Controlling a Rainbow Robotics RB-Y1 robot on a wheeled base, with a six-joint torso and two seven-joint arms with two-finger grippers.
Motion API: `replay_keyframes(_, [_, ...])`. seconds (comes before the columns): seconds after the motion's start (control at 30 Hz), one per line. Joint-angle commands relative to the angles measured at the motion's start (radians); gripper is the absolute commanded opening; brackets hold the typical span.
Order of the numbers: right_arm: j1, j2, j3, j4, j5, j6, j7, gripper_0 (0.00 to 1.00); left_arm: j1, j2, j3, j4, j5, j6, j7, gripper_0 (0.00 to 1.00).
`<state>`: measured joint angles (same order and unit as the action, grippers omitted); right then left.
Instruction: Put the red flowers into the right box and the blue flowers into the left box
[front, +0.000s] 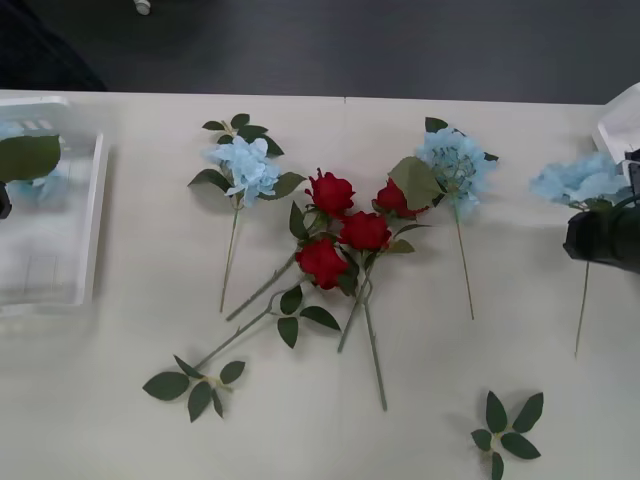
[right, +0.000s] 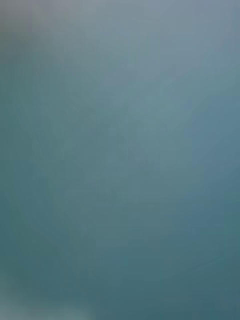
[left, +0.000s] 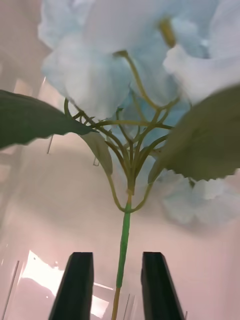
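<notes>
Pale sky-blue petals of an artificial hydrangea-like flower (left: 125, 75) spread wide in the left wrist view, its thin green stem (left: 123, 240) running down between the two black fingers (left: 75, 285) of the left hand (left: 118, 287). The fingers stand spread, one on each side of the stem and not touching it, so the flower looks released or about to be. In the front view this bloom (front: 35, 170) lies over the shallow white plastic left box (front: 85, 230) at the desk's left edge, with the left hand at that same edge.

To finish this step well, the left hand should lift straight away from the stem (the big leaves could snag a finger) so the flower settles inside the rim.

On the pale desk (front: 420, 400), four deep-red roses (front: 345, 225) lie in a tangle of crossing stems at the centre, flanked by two more blue flowers (front: 245, 165) (front: 455, 160). Another blue flower (front: 580, 180) is at the right hand (front: 605, 235), just before the white right box (front: 615, 125); I cannot tell whether that hand is spread or pressed together. Loose green leaf sprigs (front: 510, 430) lie nearer the front edge.
</notes>
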<state>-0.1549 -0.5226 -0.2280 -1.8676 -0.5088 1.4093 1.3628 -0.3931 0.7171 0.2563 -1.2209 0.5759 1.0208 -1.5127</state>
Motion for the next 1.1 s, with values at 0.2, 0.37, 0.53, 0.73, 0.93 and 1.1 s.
replay_keyframes(0.2, [0.000,-0.036,-0.070,-0.070,-0.229,-0.199,0.041,0.00,-0.026,0.018,0.101,-0.152,0.041,0.185,-0.099,1.00])
replay_keyframes(0.37, [0.001,-0.093,-0.037,-0.070,-0.384,-0.328,0.058,0.00,-0.018,0.018,0.184,-0.284,0.154,0.366,-0.106,1.00])
replay_keyframes(0.53, [0.000,-0.224,0.081,-0.070,-0.517,-0.498,0.076,0.00,0.056,0.018,0.233,-0.381,0.361,0.389,-0.126,1.00])
replay_keyframes(0.73, [-0.014,-0.402,0.253,-0.091,-0.708,-0.754,0.099,0.00,0.142,-0.008,0.250,-0.456,0.570,0.378,-0.279,1.00])
replay_keyframes(0.93, [-0.051,-0.448,0.300,-0.177,-0.744,-0.803,0.125,0.00,0.200,-0.123,0.302,-0.508,0.717,0.378,-0.555,1.00])
replay_keyframes(1.1, [-0.078,-0.450,0.331,-0.281,-0.728,-0.813,0.154,0.00,0.241,-0.211,0.307,-0.520,0.820,0.389,-0.828,1.00])
